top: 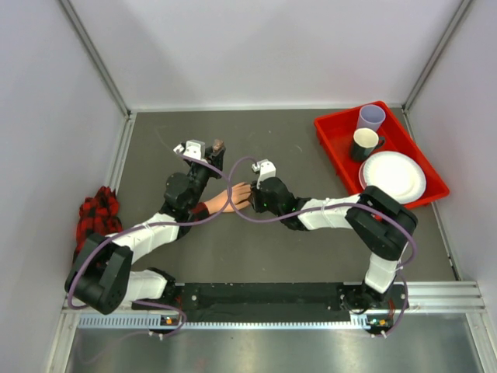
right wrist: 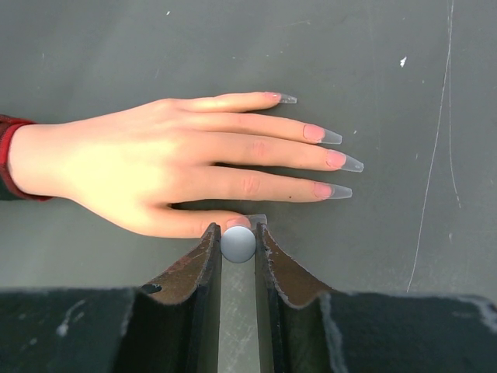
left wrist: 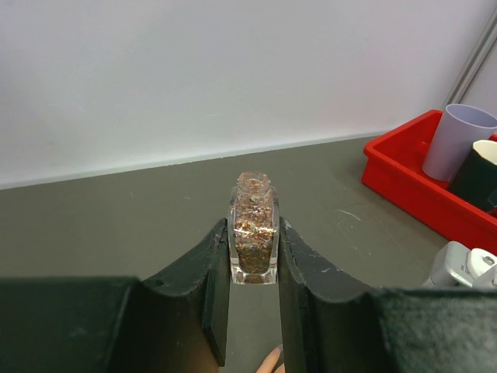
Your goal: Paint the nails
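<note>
Evidently the left gripper (left wrist: 253,247) clamps the small clear square bottle of coppery glitter polish (left wrist: 253,225) upright and uncapped, probably so it cannot tip between dips. The right gripper (right wrist: 238,233) is closed on the round grey brush cap (right wrist: 238,244), seen end-on, right over the tip of the finger nearest its jaws. Only the right wrist view shows the long clear-tipped nails (right wrist: 345,162) of the peach mannequin hand (right wrist: 140,167), spread just ahead of that gripper. Only the left wrist view shows the bottle's open neck.
</note>
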Controlling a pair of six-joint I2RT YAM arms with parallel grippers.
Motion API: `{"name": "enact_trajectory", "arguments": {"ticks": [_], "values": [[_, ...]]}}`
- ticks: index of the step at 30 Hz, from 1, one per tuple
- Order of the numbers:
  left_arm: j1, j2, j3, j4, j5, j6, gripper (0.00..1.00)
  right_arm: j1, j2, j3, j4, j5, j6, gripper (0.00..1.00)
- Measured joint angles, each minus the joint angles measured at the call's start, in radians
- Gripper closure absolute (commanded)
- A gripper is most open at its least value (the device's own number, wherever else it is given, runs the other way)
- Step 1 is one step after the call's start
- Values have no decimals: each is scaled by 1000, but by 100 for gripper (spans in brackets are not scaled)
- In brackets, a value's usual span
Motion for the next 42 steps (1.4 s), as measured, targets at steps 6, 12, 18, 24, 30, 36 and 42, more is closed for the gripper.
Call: {"name": "enact_trajectory", "arguments": {"ticks": [6, 12, 18, 24, 30, 36, 42], "values": [[0, 0, 0, 0, 2, 0, 100, 0, 0, 2, 0, 1, -6, 100], [0, 0, 0, 0, 2, 0, 100, 0, 1, 7, 0, 0, -6, 100], [1, 0, 0, -1, 3, -1, 100, 0, 6, 13, 0, 1, -6, 100], [2, -9, -1, -2, 3, -4, 100, 0, 11, 19, 0, 1, -10, 100], [3, -9, -1, -2, 6, -4, 100, 0, 12, 20, 0, 3, -13, 100], [6, -9, -1, -2, 8, -8, 100, 0, 12, 20, 0, 9, -13, 100], [7, -11, -1, -2, 14, -12, 100, 0, 12, 23, -1, 9, -13, 100]]}}
